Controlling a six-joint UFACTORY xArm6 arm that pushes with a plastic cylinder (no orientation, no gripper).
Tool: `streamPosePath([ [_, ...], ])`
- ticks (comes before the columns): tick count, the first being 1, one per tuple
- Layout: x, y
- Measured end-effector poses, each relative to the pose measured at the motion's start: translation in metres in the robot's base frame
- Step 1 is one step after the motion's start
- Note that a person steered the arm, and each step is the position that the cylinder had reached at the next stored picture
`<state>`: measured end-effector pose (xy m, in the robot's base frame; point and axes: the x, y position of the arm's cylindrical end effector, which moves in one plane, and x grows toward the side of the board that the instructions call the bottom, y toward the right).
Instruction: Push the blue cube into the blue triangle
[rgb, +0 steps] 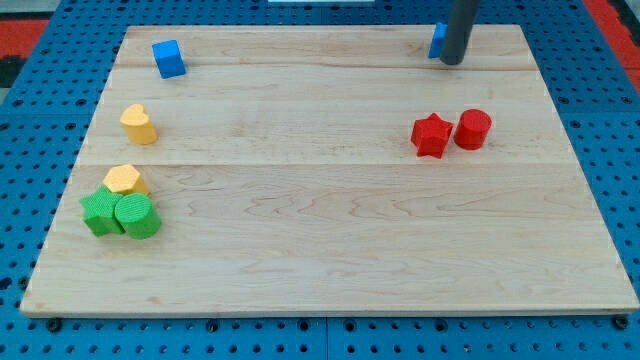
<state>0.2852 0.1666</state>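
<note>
The blue cube (168, 58) sits near the board's top left corner. A second blue block (437, 40), probably the blue triangle, stands at the top right edge, mostly hidden behind my dark rod, so its shape does not show. My tip (452, 62) rests on the board right beside this block, at its right and lower side. Whether they touch cannot be told. The tip is far to the right of the blue cube.
A red star (431, 135) and a red cylinder (472, 129) stand side by side at the right. A yellow heart (139, 124), a yellow hexagon (123, 179) and two green blocks (100, 213) (137, 216) lie at the left. The wooden board (330, 250) lies on a blue pegboard.
</note>
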Motion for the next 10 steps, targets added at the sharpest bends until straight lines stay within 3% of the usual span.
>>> streamPosePath([
  [2,0.007,-0.261],
  [3,0.007,-0.311],
  [5,0.019,-0.318],
  [7,0.018,-0.384],
  [8,-0.026,-0.41],
  [9,-0.034,-0.39],
  [10,-0.034,-0.325],
])
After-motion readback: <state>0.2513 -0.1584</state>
